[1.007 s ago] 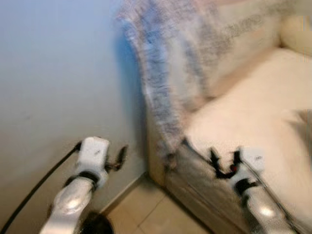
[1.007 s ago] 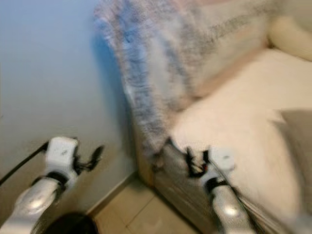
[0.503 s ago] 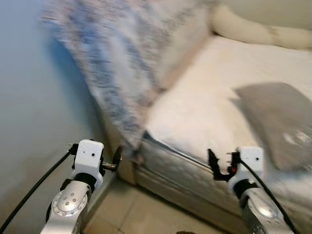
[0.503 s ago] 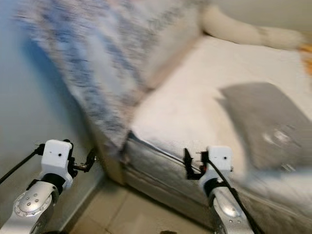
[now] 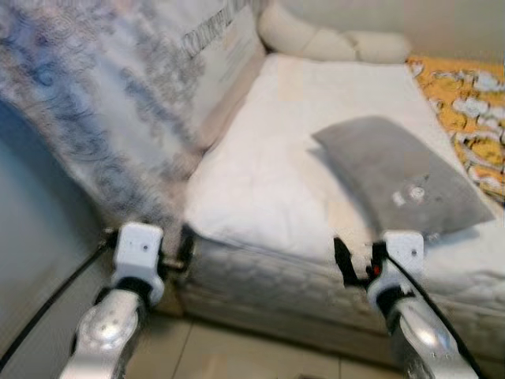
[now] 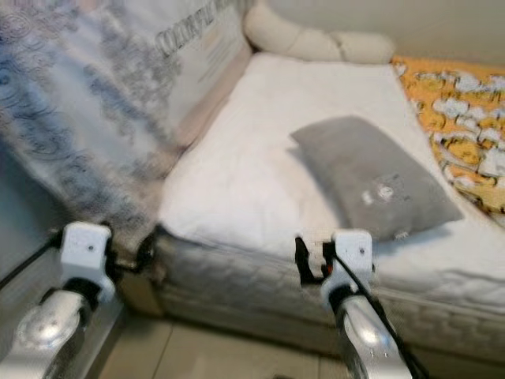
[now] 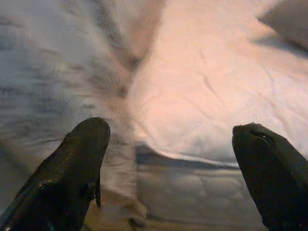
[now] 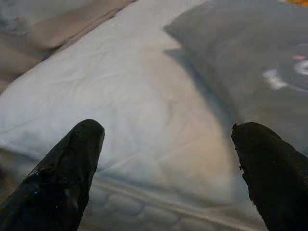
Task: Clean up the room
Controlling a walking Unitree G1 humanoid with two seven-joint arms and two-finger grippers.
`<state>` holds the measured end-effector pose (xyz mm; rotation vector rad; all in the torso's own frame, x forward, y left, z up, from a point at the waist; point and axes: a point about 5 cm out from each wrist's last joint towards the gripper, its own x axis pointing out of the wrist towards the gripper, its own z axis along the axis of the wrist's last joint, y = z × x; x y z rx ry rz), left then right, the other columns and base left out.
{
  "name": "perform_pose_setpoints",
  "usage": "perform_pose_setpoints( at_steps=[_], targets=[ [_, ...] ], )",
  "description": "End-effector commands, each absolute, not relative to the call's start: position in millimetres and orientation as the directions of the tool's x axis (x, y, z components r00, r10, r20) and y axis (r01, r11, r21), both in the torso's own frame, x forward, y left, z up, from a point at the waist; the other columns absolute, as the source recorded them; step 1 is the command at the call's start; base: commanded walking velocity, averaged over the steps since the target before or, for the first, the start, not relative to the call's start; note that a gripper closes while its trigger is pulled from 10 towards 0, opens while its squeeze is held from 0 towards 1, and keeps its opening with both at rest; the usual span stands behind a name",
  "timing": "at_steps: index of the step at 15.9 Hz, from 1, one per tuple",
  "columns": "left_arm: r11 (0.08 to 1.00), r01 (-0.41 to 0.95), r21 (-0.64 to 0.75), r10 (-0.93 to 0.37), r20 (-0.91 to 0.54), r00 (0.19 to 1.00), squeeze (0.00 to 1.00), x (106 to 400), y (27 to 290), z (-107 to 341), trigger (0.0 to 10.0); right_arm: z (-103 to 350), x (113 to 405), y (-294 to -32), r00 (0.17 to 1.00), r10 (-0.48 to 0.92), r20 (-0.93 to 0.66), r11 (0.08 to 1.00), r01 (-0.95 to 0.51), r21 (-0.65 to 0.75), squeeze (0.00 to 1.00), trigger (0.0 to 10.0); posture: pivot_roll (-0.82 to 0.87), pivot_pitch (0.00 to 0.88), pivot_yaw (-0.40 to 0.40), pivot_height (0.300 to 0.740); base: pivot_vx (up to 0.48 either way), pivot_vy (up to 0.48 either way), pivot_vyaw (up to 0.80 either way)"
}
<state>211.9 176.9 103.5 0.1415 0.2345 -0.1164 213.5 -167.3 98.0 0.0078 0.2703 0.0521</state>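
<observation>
Pillow (image 5: 402, 175) lies askew on the bed (image 5: 268, 181), untouched; your left claw (image 7: 168, 168) and right claw (image 8: 166, 168) both hang spread and empty, so tidying hasn't started.

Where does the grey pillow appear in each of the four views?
Left eye view: grey pillow right of centre, on the white mattress.
Right eye view: centre-right.
Left wrist view: a corner.
Right wrist view: beyond the fingertips.
Shared landmark: the mattress's quilted front edge.
</observation>
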Motion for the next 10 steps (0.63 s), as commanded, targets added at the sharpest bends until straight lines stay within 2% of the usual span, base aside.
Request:
perform_pose_setpoints(
  at_steps=[1, 4, 6, 10],
  targets=[
    [0.981, 0.151, 0.123, -0.121, -0.221, 0.968, 0.00, 214.0, 172.1, 107.4, 10.0, 97.4, 211.1, -170.9, 0.961, 0.032, -0.274, 0.999, -0.032, 0.005, 0.00, 10.0, -0.01, 0.000, 0.011, 0.740, 0.274, 0.000, -0.44],
    [0.980, 0.156, 0.123, -0.126, -0.221, 0.967, 0.00, 214.1, 171.2, 107.1, 10.0, 96.9, 211.1, -170.3, 0.961, 0.034, -0.276, 0.999, -0.034, 0.003, 0.00, 10.0, -0.01, 0.000, 0.013, 0.740, 0.273, 0.000, -0.31],
    [0.979, 0.164, 0.124, -0.134, -0.219, 0.966, 0.00, 215.2, 170.4, 107.4, 10.0, 96.9, 211.4, -170.5, 0.961, 0.030, -0.275, 1.000, -0.030, 0.003, 0.00, 10.0, -0.01, 0.000, 0.016, 0.740, 0.272, 0.000, 0.00],
    [0.976, 0.175, 0.128, -0.145, -0.216, 0.966, 0.00, 217.0, 169.6, 108.1, 10.0, 96.2, 211.6, -169.9, 0.962, 0.027, -0.273, 1.000, -0.027, 0.003, 0.00, 10.0, -0.01, 0.000, 0.019, 0.740, 0.275, 0.000, -0.44]
  ],
)
